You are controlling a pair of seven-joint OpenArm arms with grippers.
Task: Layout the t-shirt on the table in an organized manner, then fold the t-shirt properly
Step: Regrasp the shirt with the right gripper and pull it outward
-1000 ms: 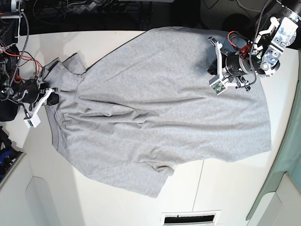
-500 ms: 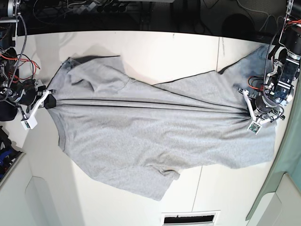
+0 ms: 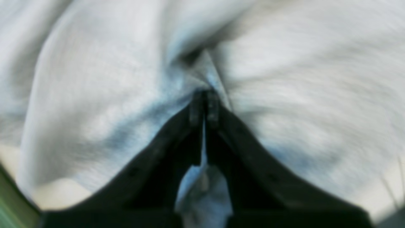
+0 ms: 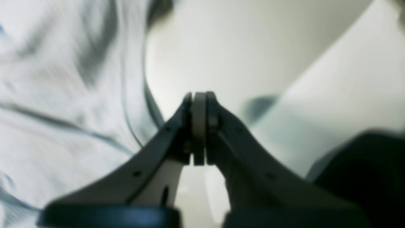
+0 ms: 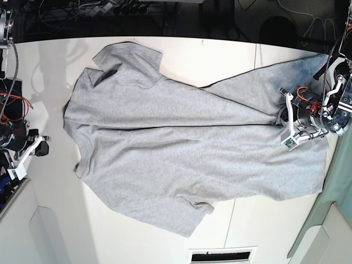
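- Here the t-shirt (image 5: 187, 148) lies spread on the counter (image 5: 264, 231), its long axis running from the collar end by our right arm to the hem by our left arm.
- Our left fingers (image 5: 290, 127) sit on the cloth, well in from the hem edge; in the left wrist view they are pressed together with cloth (image 3: 202, 190) bunched between them (image 3: 204, 109), so we judge them clamped on the t-shirt.
- Our right fingers (image 5: 25, 159) are closed on nothing (image 4: 198, 126), just off the shoulder edge and apart from the cloth.
- The shirt's shoulder lies toward the middle of the counter from the right fingers, so that arm is nearer for smoothing the sleeves.
- Both wrist views are blurred; no lettering shows.
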